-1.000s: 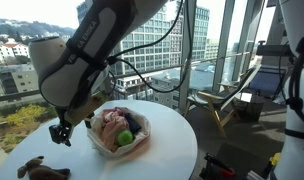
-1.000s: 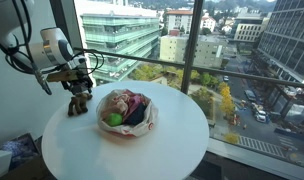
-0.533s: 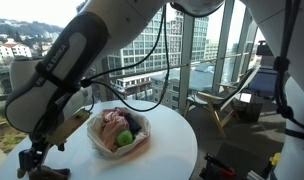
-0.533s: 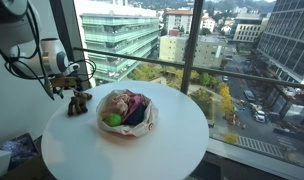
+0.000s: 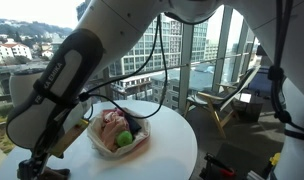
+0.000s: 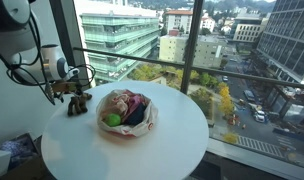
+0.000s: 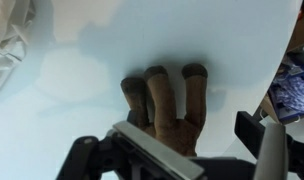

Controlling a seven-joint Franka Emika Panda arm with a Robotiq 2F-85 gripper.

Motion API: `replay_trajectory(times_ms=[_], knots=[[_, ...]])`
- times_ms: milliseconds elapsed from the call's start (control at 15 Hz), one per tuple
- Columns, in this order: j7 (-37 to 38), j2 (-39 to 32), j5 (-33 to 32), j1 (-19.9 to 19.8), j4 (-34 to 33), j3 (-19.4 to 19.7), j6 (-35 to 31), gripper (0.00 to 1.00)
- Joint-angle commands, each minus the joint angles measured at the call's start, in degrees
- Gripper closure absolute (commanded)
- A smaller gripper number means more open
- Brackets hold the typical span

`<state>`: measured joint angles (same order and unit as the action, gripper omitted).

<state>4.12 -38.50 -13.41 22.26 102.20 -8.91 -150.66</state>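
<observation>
**Brown plush toy [image 7: 167, 105] beneath wide-spread fingers [image 7: 267, 150] at the counter's rim**

Against the frame a second ago, we see the arm [image 5: 62, 80] has dropped and swung outward. The fingers [image 6: 68, 89] then hung higher and nearer the bag [image 6: 105, 126]; now they sit low, right over the toy [image 6: 80, 104]. Their spread has not changed: they remain fully apart and hold nothing. The toy and the bag lie where they lay before.

The toy rests on the white round counter [image 6: 142, 150], close to its rim on the side away from the bag. In an exterior view the window glass [image 6: 122, 40] stands just past that rim. The bag is near the toy but does not touch it. Beyond the bag the counter [image 5: 177, 140] lies bare to its far rim.

In the wrist view the toy is fuzzy, mid-brown, with three rounded limbs ending in darker tips, lying flat partly hidden under the left finger. We cannot tell whether either finger touches it. In an exterior view the fingers [image 5: 34, 165] and arm hide most of the toy [image 5: 60, 172].
</observation>
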Motion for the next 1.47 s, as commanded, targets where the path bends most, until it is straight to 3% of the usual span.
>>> replay_trajectory(times_ms=[0, 400, 600, 667, 733, 1000, 1267, 1400], knots=[[2.78, -5.94, -1.00, 3.06, -6.21, 3.44, -2.95, 0.00], [2.29, -12.80, -0.69, 4.01, -14.44, 6.45, -4.96, 0.00], [-0.46, -15.32, 2.05, 1.05, -17.28, 3.38, -4.58, 0.00], [-0.87, -15.95, 2.28, 0.63, -17.88, 2.94, -4.93, 0.25], [-1.18, -16.47, 2.54, 0.18, -18.34, 2.53, -5.17, 0.26], [-0.95, -17.55, 3.04, -0.78, -19.26, 2.72, -4.82, 0.58], [0.18, -15.21, 3.75, -2.10, -16.04, 3.28, -4.62, 0.89], [0.23, -13.19, 4.57, -3.12, -13.64, 2.80, -4.71, 0.99]])
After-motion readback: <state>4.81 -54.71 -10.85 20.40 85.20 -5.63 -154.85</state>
